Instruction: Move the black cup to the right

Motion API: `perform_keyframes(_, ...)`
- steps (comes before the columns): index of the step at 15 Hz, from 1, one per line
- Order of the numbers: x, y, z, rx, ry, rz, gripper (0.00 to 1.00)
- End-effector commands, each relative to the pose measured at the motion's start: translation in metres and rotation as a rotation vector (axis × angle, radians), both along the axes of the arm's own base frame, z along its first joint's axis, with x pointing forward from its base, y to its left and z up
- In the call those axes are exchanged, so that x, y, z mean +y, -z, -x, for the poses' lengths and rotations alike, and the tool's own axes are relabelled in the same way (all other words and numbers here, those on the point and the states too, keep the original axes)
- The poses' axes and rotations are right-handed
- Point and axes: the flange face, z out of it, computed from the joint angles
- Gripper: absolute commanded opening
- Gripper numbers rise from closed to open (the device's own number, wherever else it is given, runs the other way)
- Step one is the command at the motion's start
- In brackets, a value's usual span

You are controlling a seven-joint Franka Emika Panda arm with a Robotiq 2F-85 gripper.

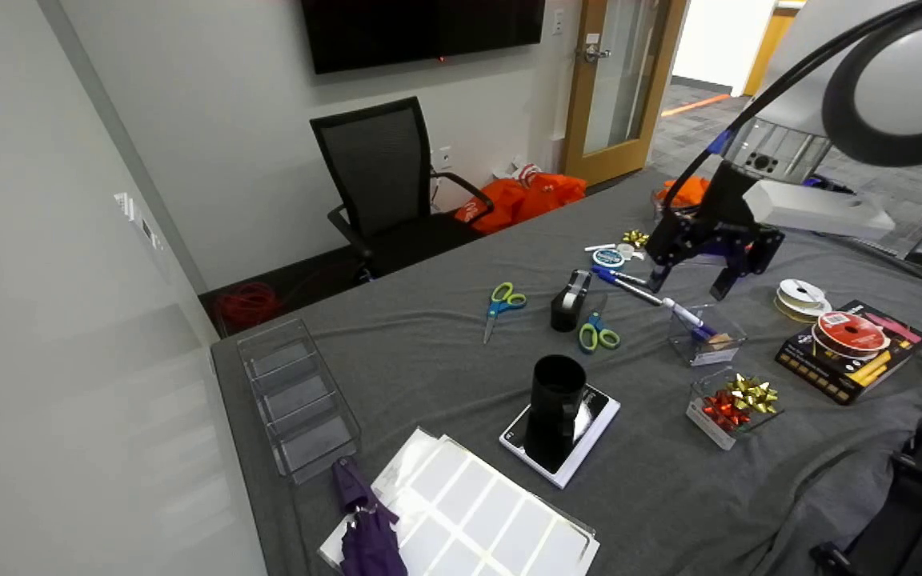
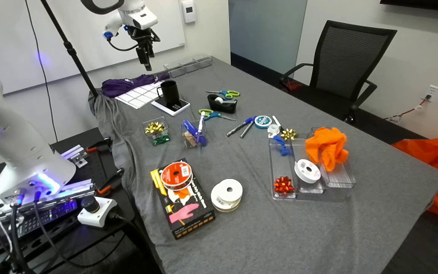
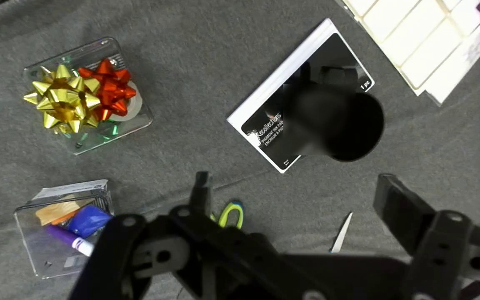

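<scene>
We find the black cup (image 1: 558, 394) upright on the flat ink pad (image 3: 271, 110), its handle (image 2: 158, 91) standing out to the side; the base blends into the ink pad's dark gloss, so we cannot tell quite how near the edge it sits. Our gripper (image 1: 690, 285) hangs higher than the ink pad and, as far as we can judge, not yet over it. Its 2 fingers (image 3: 404, 208) are spread wide with nothing between them.

The step in hand, we judge, is the approach. In the wrist view the cup above the ink pad lies nearer the line of 1 finger than of the other, so we should centre it before coming down. We would turn the wrist to leave the handle outside the closing line, hold the tips above the ink pad's face, and squeeze gently on the wall: a glossy surface may let the cup skid if nudged.

After that, a straight lift should leave the ink pad where it lies. We cannot tell whose right is meant, so we settle that beforehand. In an exterior view the clear box of bows (image 1: 711, 426) stands right of the ink pad, and the grid sheet (image 1: 469, 508) lies near its lower left; we should set down clear of these.
</scene>
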Motion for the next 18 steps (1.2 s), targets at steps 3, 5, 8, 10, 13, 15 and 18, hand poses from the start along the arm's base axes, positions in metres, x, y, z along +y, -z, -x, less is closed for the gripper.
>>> perform_keyframes(3,0.003,0.006,-0.002,0.004,-0.003,0.001,1.00)
perform_keyframes(5,0.018,0.010,-0.002,-0.025,0.005,0.043,1.00)
perform_keyframes(8,0.055,0.022,-0.002,-0.074,0.027,0.109,1.00)
perform_keyframes(10,0.087,0.034,-0.001,-0.093,0.037,0.141,1.00)
perform_keyframes(13,0.129,0.059,0.001,-0.095,0.061,0.149,1.00)
perform_keyframes(15,0.146,0.073,-0.002,-0.085,0.079,0.156,1.00)
perform_keyframes(18,0.159,0.093,-0.013,-0.063,0.094,0.177,1.00)
